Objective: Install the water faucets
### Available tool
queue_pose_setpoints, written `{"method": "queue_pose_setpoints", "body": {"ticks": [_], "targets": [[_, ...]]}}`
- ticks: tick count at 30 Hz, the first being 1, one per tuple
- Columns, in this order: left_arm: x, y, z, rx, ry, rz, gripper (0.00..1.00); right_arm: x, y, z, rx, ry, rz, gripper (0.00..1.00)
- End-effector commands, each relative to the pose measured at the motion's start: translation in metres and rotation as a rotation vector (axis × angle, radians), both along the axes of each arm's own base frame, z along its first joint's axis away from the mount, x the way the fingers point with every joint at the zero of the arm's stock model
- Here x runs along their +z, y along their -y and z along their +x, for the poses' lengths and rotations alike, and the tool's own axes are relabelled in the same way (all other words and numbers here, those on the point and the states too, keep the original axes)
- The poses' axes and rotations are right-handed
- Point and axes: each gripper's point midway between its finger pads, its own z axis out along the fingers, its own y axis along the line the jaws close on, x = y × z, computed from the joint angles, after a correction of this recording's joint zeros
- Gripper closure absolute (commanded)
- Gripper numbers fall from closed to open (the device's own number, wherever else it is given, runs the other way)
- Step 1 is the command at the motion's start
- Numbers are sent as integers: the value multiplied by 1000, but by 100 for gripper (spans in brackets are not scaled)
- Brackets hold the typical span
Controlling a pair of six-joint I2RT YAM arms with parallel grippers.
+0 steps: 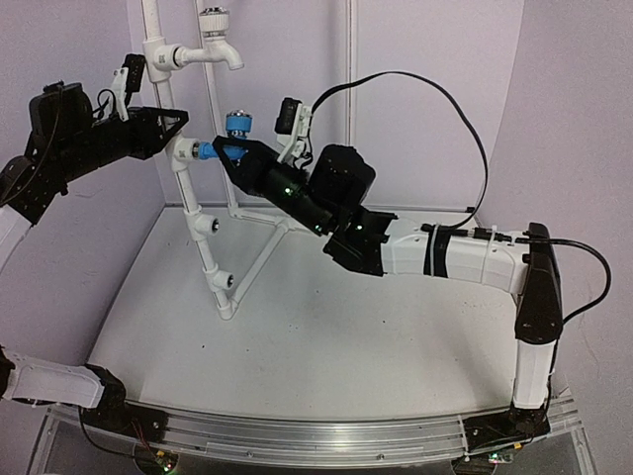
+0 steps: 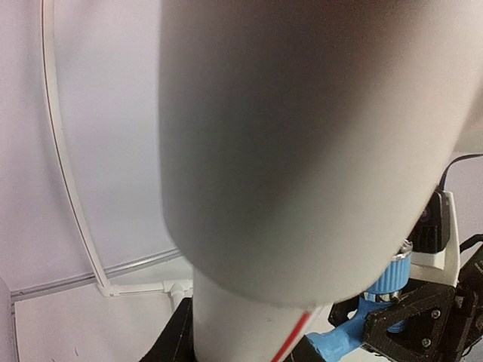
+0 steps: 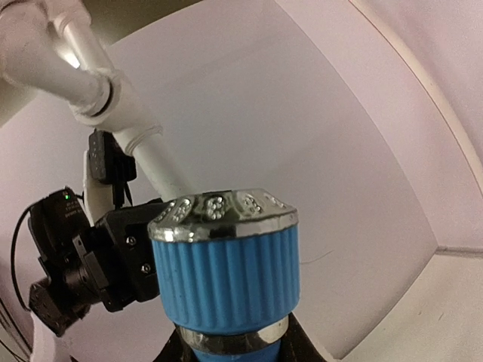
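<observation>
A white pipe frame [image 1: 198, 213] stands tilted at the back left of the table. The white faucet [image 1: 220, 49] with its silvery knob sits in the frame's top socket. The blue faucet [image 1: 235, 126] is level with the second socket, its inlet end against that socket. My right gripper [image 1: 229, 150] is shut on the blue faucet's body; the right wrist view shows its ribbed blue knob [image 3: 223, 264] close up. My left gripper [image 1: 170, 127] is shut on the frame's upright pipe [image 2: 302, 151], just above that socket. The blue faucet shows at the lower right of the left wrist view [image 2: 361, 317].
Two open side sockets [image 1: 206, 224] [image 1: 224, 283] sit lower on the frame. Its base legs rest on the white table [image 1: 346, 336]. The right arm's black cable [image 1: 435, 94] loops high over the table. Purple walls close in behind and at both sides.
</observation>
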Motion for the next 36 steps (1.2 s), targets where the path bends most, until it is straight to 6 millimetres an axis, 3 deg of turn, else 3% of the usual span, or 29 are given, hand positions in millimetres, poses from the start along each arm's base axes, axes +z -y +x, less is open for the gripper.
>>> {"method": "queue_pose_setpoints", "body": {"ticks": [1, 7, 22, 34, 36], "targets": [[-19, 40, -23, -185, -262, -200, 100, -59, -9, 21, 33, -366, -27, 100], [-38, 47, -12, -151, -250, -130, 100, -61, -9, 21, 73, -554, 3, 100], [-77, 45, 3, -98, -148, 91, 100, -31, 1, 1, 263, -907, 187, 100], [-103, 39, 16, -40, -126, 199, 100, 22, 20, 4, 302, -973, 326, 100], [-102, 38, 19, -17, -134, 187, 100, 30, 25, 5, 276, -935, 327, 93]]}}
